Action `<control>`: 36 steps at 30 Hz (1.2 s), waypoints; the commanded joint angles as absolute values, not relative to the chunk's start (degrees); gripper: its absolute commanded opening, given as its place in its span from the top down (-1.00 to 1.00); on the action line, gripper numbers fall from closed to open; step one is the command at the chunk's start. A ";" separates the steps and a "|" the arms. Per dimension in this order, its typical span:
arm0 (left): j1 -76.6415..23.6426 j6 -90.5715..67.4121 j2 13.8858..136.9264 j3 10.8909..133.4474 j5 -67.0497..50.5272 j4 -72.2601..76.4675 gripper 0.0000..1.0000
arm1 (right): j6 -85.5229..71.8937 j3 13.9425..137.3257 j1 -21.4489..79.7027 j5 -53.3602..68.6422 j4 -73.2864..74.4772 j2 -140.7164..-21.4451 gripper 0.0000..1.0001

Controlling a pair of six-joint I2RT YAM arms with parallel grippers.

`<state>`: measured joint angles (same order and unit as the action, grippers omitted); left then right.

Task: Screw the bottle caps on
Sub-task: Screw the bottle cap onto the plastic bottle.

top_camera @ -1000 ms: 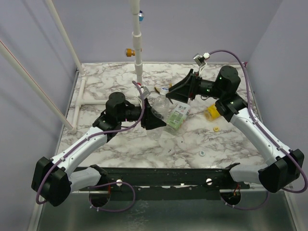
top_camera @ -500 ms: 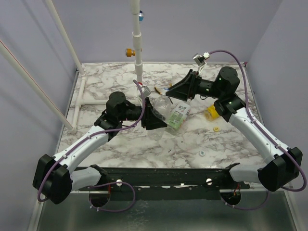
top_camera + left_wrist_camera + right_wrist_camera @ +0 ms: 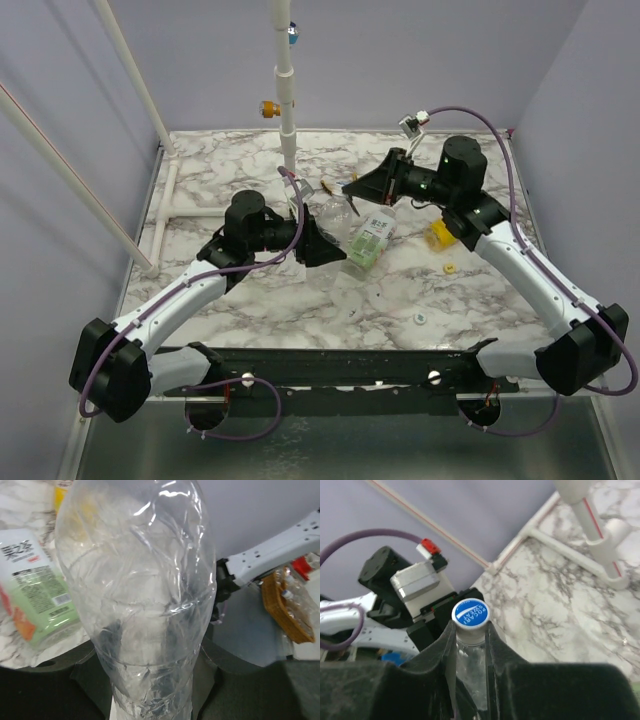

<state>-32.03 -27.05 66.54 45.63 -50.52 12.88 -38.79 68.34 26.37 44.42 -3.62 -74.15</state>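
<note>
Left gripper (image 3: 318,246) clamps the clear bottle (image 3: 140,580), bracing it. Right gripper (image 3: 470,630) is closing just short of the blue cap (image 3: 470,614), apparently for threading.

A crumpled clear bottle (image 3: 325,212) sits tilted with the blue cap (image 3: 470,614) on its neck, and at its 4 o'clock the green-and-white labelled bottle (image 3: 368,241) lies on its side, the yellow bottle (image 3: 440,233) at that one's 3 o'clock, the whitish cap (image 3: 420,319) at its 5 o'clock, and the yellow cap (image 3: 449,268) at the yellow bottle's 6 o'clock.
</note>
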 commanded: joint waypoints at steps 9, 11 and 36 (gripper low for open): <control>-34.72 -15.66 64.25 49.74 -20.98 4.08 1.00 | -35.70 78.94 41.87 4.15 23.06 -76.26 0.89; -34.72 -14.89 64.22 50.04 -17.87 2.16 1.00 | -36.09 78.89 41.90 2.29 23.74 -75.98 0.80; -34.00 -22.23 63.59 45.44 -48.84 10.05 1.00 | -33.19 75.68 34.37 28.71 7.76 -76.53 -0.10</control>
<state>-34.09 -20.99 64.20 45.84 -44.18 6.37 -32.64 74.94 34.46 24.14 10.41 -75.53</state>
